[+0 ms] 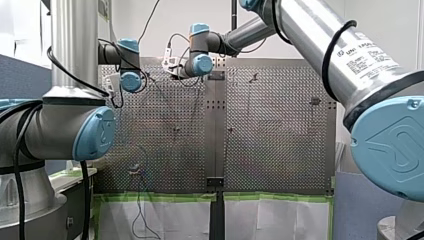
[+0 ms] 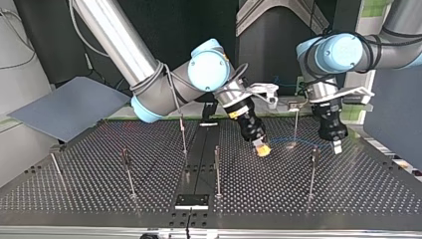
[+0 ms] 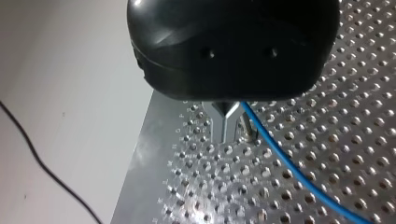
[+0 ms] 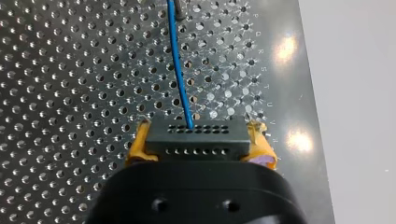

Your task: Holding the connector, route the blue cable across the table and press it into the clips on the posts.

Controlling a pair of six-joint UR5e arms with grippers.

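1. My right gripper (image 2: 262, 148) hangs over the perforated surface (image 2: 348, 194), tilted, near the middle of the top view and towards its far side.
2. Its jaws, with yellow pads (image 4: 136, 145), are closed on the black connector (image 4: 196, 140), one pad on each end of it. The face with its rows of small holes points away from the gripper.
3. The blue cable (image 4: 180, 79) leaves the middle of that face and runs ahead over the surface, almost straight, to a thin dark post (image 4: 173, 9).
4. In the top view the cable runs above the surface from the yellow pads, past the foot of a post (image 2: 295, 127), towards my left gripper (image 2: 337, 145).
5. My left gripper stands at the top view's right, pointing down, its tip just above the surface and near that surface's far edge.
6. In the left wrist view the cable comes out from under the black gripper body and slants away above the holes. Whether the jaws there are closed on the cable, I cannot tell.
7. More posts stand upright on the surface nearer the top view's camera, among them one near the centre (image 2: 217, 172) and one at the right (image 2: 312, 174). The cable touches neither.
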